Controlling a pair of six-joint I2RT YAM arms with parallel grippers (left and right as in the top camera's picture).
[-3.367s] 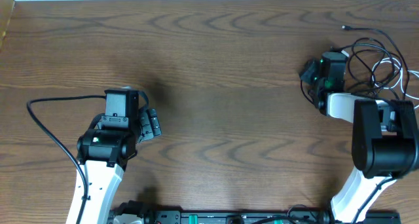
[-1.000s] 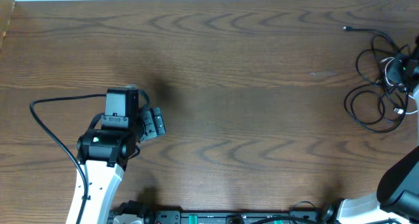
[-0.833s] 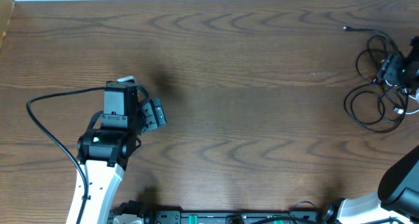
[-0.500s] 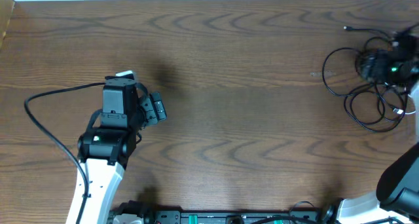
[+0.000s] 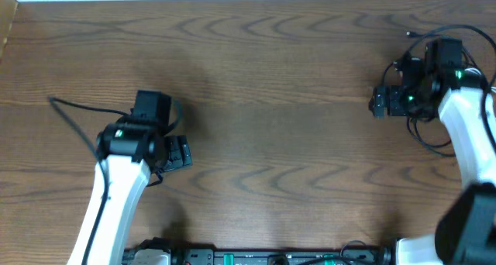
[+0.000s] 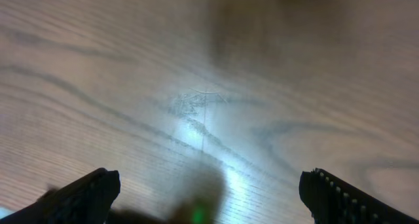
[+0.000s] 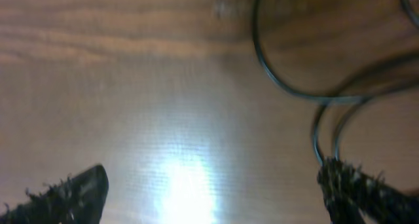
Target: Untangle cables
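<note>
Cables (image 7: 256, 40), thin black cords in loose overlapping loops, lie at the far right of the brown wood-grain table (image 5: 294, 79), close to its back edge. The right arm covers part of the heap in the overhead view. The table fills nearly the whole of that view.

The left arm (image 5: 116, 195), white with a black wrist, reaches up from the near edge on the left side, well apart from the cords. A thicker black wire (image 5: 74, 114) trails from its wrist to the left. The right arm (image 5: 465, 133), also white with a black wrist, bends in from the lower right corner over the loops.

The left gripper (image 5: 180, 150) hangs over bare wood. In its wrist view the two black fingertips (image 6: 85, 194) sit far apart at the bottom corners, jaws spread wide with nothing between them. The right gripper (image 7: 216, 188) is likewise spread wide and holds nothing: its fuzzy black fingertips (image 7: 65, 194) are at opposite bottom corners of the wrist view with only lit wood between.

In that view one cord curves down from the top edge and sweeps right. Two strands drop toward the fingertip on the right side; whether they touch it I cannot tell, since the picture is blurred. A small black plug end (image 5: 409, 34) lies on the wood just beyond the right wrist, toward the back edge.
</note>
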